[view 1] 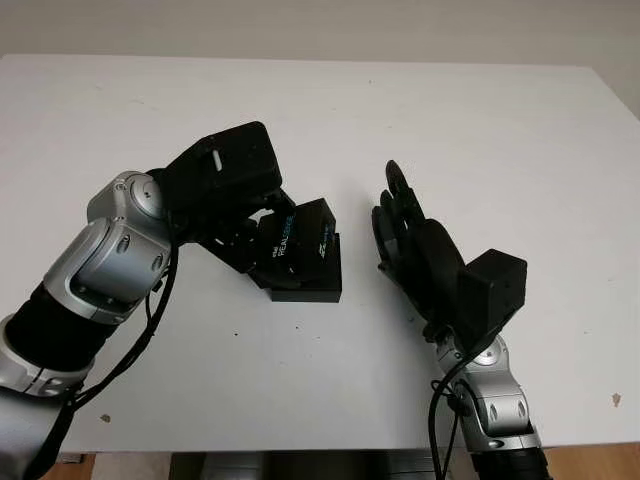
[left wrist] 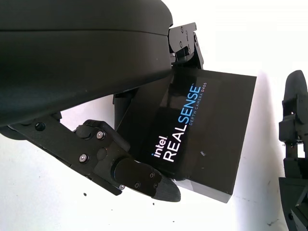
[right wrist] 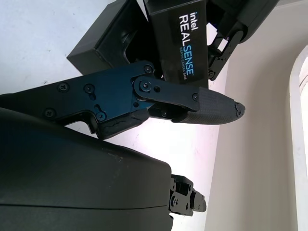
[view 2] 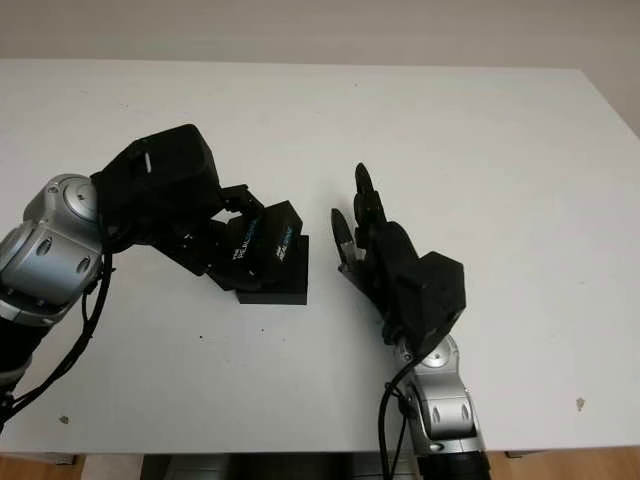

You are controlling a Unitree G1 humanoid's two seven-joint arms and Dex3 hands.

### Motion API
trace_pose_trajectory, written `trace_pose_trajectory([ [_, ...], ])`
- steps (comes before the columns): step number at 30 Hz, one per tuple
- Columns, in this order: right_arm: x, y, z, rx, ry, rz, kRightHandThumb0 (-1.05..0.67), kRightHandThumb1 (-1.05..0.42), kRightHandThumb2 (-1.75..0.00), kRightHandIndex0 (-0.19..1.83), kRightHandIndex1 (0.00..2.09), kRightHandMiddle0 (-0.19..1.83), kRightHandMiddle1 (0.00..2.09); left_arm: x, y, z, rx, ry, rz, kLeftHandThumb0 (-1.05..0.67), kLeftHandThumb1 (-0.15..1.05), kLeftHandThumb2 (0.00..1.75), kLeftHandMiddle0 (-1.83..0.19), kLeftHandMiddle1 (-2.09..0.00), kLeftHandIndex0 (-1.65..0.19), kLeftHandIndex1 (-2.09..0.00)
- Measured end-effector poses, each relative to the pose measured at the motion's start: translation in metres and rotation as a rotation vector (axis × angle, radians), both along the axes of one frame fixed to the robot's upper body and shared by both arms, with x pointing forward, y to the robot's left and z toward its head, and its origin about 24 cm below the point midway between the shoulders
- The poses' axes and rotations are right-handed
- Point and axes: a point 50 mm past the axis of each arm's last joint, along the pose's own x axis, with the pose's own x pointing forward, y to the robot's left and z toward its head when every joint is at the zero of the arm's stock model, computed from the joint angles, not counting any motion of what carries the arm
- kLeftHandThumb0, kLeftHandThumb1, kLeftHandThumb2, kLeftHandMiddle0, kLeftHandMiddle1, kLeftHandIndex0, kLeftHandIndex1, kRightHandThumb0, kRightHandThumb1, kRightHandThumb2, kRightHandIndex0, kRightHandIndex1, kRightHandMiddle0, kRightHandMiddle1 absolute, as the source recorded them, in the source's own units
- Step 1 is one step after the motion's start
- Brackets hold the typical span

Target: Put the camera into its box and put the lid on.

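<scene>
Spanning white table (view 1: 500,130) (pale wall behind)

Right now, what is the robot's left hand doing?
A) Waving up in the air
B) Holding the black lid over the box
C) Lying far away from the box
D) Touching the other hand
B. The left hand grips the black lid printed with RealSense, tilted over the box, while the right hand is open, apart from the box to its right.
</scene>
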Motion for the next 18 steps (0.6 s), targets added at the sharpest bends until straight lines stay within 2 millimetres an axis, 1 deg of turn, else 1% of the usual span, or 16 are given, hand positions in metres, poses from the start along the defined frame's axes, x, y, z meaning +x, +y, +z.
trace_pose_trajectory([
  [2,0.000,0.001,0.000,0.001,0.000,0.002,-0.77,-1.05,-0.58,-0.16,0.05,-0.13,0.05,0.000,-0.004,-0.001,0.022,0.004,-0.008,-0.33,1.05,0.34,-0.20,-1.64,0.01,-1.56],
  [3,0.000,0.001,0.000,0.002,0.000,0.002,-0.77,-1.05,-0.58,-0.16,0.05,-0.13,0.05,0.000,-0.006,-0.002,0.039,0.008,-0.018,-0.39,1.05,0.37,-0.15,-1.53,0.05,-1.55],
  [4,0.000,0.001,0.000,0.002,0.001,0.002,-0.77,-1.05,-0.58,-0.16,0.05,-0.13,0.05,0.000,-0.009,-0.003,0.055,0.017,-0.034,-0.44,1.05,0.41,-0.08,-1.80,0.08,-1.85],
  [5,0.000,0.001,0.000,0.000,0.001,0.002,-0.77,-1.05,-0.58,-0.16,0.05,-0.13,0.05,-0.001,-0.012,-0.003,0.065,0.022,-0.042,-0.46,1.05,0.43,-0.08,-1.94,0.10,-1.97],
  [6,0.000,0.001,0.000,-0.001,0.001,0.001,-0.76,-1.05,-0.58,-0.16,0.05,-0.13,0.05,-0.001,-0.013,-0.002,0.069,0.025,-0.047,-0.48,1.05,0.44,-0.17,-2.02,0.11,-2.03],
  [7,0.000,0.001,0.000,-0.001,0.001,0.000,-0.75,-1.05,-0.58,-0.16,0.05,-0.13,0.05,-0.001,-0.015,-0.002,0.070,0.030,-0.048,-0.50,1.05,0.45,-0.08,-2.06,0.16,-1.94],
  [8,0.000,0.001,-0.001,-0.001,0.001,0.000,-0.75,-1.05,-0.58,-0.16,0.05,-0.13,0.05,-0.001,-0.016,-0.001,0.065,0.035,-0.047,-0.51,1.05,0.46,-0.05,-2.08,0.17,-1.89],
  [9,-0.001,0.001,0.000,0.000,-0.001,0.000,-0.75,-1.05,-0.58,-0.16,0.05,-0.13,0.05,-0.001,-0.017,-0.001,0.061,0.042,-0.044,-0.52,1.05,0.47,0.01,-2.03,0.18,-1.82],
  [10,-0.001,0.001,0.000,0.000,-0.004,0.000,-0.74,-1.05,-0.58,-0.16,0.06,-0.12,0.06,-0.001,-0.018,-0.001,0.060,0.046,-0.041,-0.54,1.05,0.47,0.07,-1.89,0.19,-1.66],
  [11,-0.001,0.001,0.000,0.001,-0.006,-0.001,-0.74,-1.05,-0.58,-0.16,0.06,-0.12,0.06,-0.001,-0.019,-0.001,0.058,0.048,-0.038,-0.55,1.05,0.47,0.07,-1.86,0.19,-1.62],
  [13,-0.001,0.001,0.000,0.003,-0.007,-0.004,-0.74,-1.05,-0.58,-0.16,0.06,-0.12,0.06,-0.002,-0.021,-0.001,0.058,0.047,-0.030,-0.56,1.05,0.47,0.08,-1.88,0.19,-1.60],
  [14,-0.001,0.001,0.000,0.003,-0.008,-0.004,-0.74,-1.05,-0.58,-0.15,0.06,-0.12,0.06,-0.003,-0.022,-0.002,0.061,0.045,-0.030,-0.57,1.05,0.47,0.15,-1.81,0.19,-1.22],
  [15,-0.001,0.001,0.000,0.004,-0.010,-0.004,-0.74,-1.05,-0.59,-0.15,0.06,-0.12,0.06,-0.003,-0.023,-0.002,0.062,0.045,-0.032,-0.58,1.05,0.47,0.17,-1.82,0.19,-0.98],
  [16,-0.001,0.001,0.000,0.003,-0.011,-0.005,-0.75,-1.05,-0.58,-0.15,0.06,-0.12,0.06,-0.005,-0.025,-0.002,0.064,0.048,-0.036,-0.59,1.05,0.46,0.18,-1.41,0.19,-0.56],
  [17,-0.001,0.001,0.000,0.003,-0.012,-0.005,-0.75,-1.05,-0.59,-0.15,0.06,-0.12,0.06,-0.007,-0.027,-0.003,0.069,0.053,-0.042,-0.59,1.05,0.46,0.19,-1.11,0.19,-0.32],
  [18,-0.001,0.001,0.000,0.001,-0.012,-0.006,-0.74,-1.05,-0.59,-0.15,0.06,-0.12,0.06,-0.008,-0.028,-0.003,0.072,0.059,-0.042,-0.59,1.05,0.46,0.19,-0.94,0.19,-0.20],
])
